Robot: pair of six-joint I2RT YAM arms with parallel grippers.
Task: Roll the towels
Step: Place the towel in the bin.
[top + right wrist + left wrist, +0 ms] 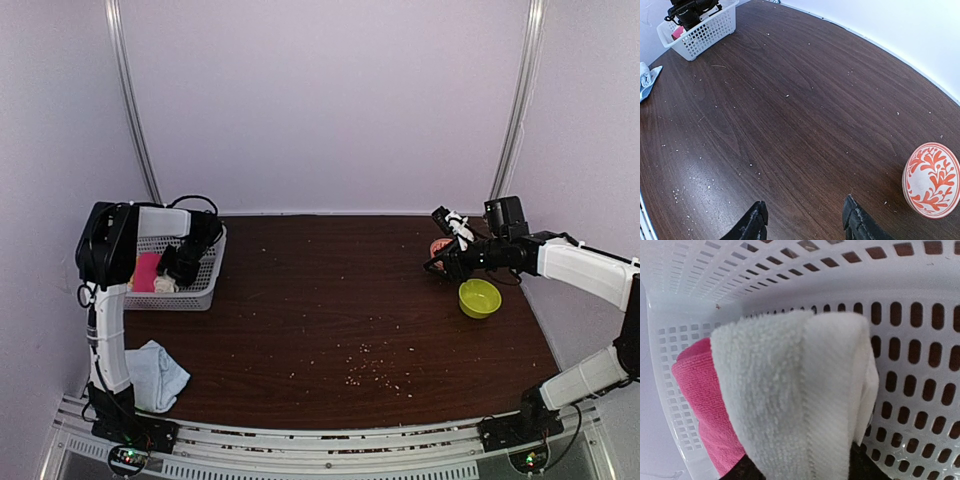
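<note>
Now, left arm point(110, 330) dips into the basket point(920, 315), left tool point(183, 262) at the rolled cream towel point(790, 390), grip unclear; right arm point(585, 270) reaches low, right tool point(805, 220) released above the desk point(790, 110).

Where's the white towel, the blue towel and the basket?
white towel point(790, 400), left wrist view, on its fluffy front.
blue towel point(160, 378), top view, on its middle.
basket point(920, 340), left wrist view, on its slotted wall.

Dark table point(330, 300) bears a basket point(190, 297), blue towel point(160, 375), green bowl point(480, 298).
</note>
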